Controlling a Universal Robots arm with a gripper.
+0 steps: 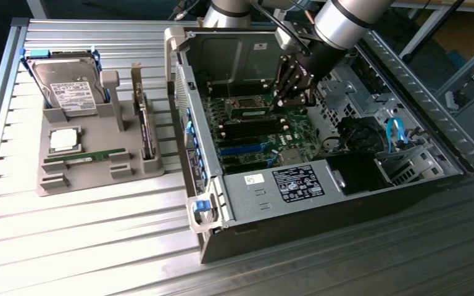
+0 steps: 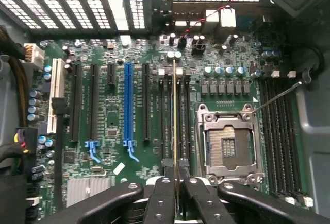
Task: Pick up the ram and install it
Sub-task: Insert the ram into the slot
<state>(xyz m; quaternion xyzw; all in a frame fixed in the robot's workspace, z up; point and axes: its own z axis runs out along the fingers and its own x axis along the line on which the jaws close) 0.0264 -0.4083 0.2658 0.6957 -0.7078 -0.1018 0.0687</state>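
Hovering inside the open computer case (image 1: 320, 203), above the motherboard (image 2: 113, 126) and its memory slots (image 2: 184, 116), gripping the ram (image 2: 175, 121) edge-on, pincer (image 2: 177, 185) nearly closed, clamped on it. Mid-install, seemingly; calls for squaring stick to one slot, pressing evenly.

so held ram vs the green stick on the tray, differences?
The ram is clamped in the end effector over the motherboard; the green stick rests in the grey tray, ungripped. The ram is inside the PC case, the green stick outside it. Both are long and narrow.
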